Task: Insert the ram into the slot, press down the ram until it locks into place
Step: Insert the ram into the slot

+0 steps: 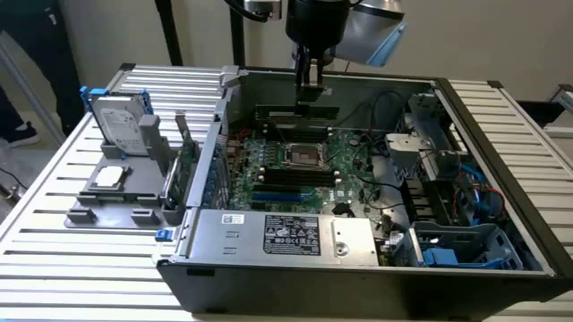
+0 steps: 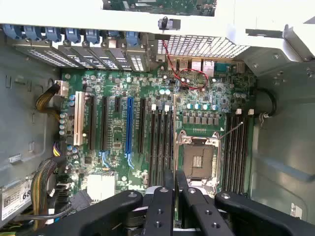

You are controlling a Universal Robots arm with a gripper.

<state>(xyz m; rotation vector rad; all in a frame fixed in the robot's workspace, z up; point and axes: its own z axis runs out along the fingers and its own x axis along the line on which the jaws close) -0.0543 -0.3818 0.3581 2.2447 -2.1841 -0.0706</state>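
Exterior view shows the hand (image 1: 309, 98) closed on the ram (image 1: 278, 111), a long thin green stick held level.

The gripper (image 2: 174, 173) is black, studded with round screws. Its arm (image 1: 367, 28) is grey (blue-capped joint).

In the wrist view the claw (image 2: 174, 174) hides part of the gripped ram (image 1: 286, 111) — and one end of the slots (image 2: 160, 142).

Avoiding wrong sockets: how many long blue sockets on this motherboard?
1: the long blue strip-shaped socket lies between the white socket and the square silver processor socket; the tool may hide others.
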